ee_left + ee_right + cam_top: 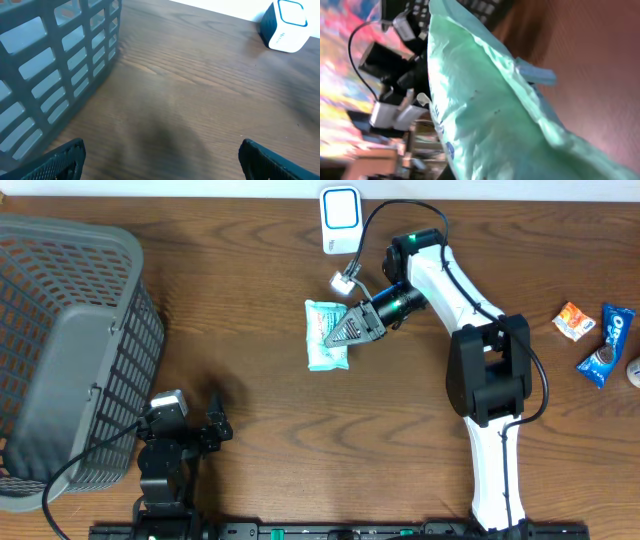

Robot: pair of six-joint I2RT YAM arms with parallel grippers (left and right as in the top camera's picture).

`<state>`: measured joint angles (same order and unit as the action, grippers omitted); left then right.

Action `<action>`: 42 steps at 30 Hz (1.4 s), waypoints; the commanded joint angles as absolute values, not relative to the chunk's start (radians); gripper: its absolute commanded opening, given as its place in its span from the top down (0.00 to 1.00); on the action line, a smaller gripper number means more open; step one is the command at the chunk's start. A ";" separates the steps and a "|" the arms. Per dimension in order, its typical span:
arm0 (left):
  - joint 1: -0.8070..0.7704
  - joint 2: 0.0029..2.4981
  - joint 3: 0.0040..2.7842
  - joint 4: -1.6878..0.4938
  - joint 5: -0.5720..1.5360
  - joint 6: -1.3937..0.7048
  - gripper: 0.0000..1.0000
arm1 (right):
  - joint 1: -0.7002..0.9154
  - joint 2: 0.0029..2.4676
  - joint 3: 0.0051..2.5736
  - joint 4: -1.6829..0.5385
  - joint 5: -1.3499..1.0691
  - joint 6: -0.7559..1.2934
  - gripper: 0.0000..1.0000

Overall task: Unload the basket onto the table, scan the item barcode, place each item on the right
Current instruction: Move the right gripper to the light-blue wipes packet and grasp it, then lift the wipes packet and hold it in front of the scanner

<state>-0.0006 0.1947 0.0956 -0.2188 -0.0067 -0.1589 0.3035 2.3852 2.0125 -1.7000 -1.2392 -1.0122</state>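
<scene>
Pack: a mint-green soft pack, mid-table, a little in front of the scanner and apart from it; in the right wrist view it fills most of the frame, crumpled and slanted.
Right end effector: jaws together, clamped on the pack's right edge; the arm reaches in from the right, bent back toward the middle of the table.
Pack and table: whether the pack rests on the wood or hangs just off it, I cannot tell.
Scanner: a small white box with a blue-edged face, upright at the far edge of the table; the left wrist view shows it at top right.
Left end effector: jaws wide apart, nothing between them, low over bare wood near the front left.
Basket: grey slatted plastic, at the left end, just beside the left arm.
Snacks: an orange packet and a blue one, far right, well apart from the pack.
Table: dark brown wood grain.
</scene>
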 commanded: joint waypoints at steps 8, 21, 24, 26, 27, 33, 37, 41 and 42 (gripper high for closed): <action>0.004 0.193 0.069 -0.226 -0.019 -0.150 0.02 | 0.317 2.364 2.006 -1.664 -1.337 -1.736 0.99; 0.004 0.193 0.069 -0.226 -0.019 -0.150 0.02 | 0.323 2.363 2.012 -1.195 -1.562 -2.022 0.99; 0.004 0.193 0.069 -0.226 -0.019 -0.150 0.02 | 0.351 2.354 2.014 -1.053 -1.562 -2.028 0.99; 0.004 0.193 0.069 -0.226 -0.019 -0.150 0.02 | 0.375 2.348 2.014 -0.968 -1.562 -2.028 0.99; 0.004 0.193 0.069 -0.226 -0.019 -0.150 0.02 | 0.389 2.345 2.014 -0.921 -1.562 -2.028 0.99; 0.004 0.193 0.069 -0.226 -0.019 -0.150 0.02 | 0.452 2.290 2.015 -0.692 -1.562 -2.028 0.99; 0.004 0.193 0.069 -0.226 -0.019 -0.150 0.02 | 0.474 2.230 2.015 -0.535 -1.562 -1.969 0.99; 0.004 0.193 0.069 -0.226 -0.019 -0.150 0.02 | 0.495 2.170 2.015 -0.357 -1.562 -1.825 0.99; 0.004 0.193 0.069 -0.226 -0.019 -0.150 0.02 | 0.500 2.158 2.015 -0.315 -1.562 -1.794 0.99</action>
<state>-0.0006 0.1944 0.0956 -0.2192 -0.0067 -0.1589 0.4831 2.2368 2.0033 -0.3653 -1.5124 -1.9236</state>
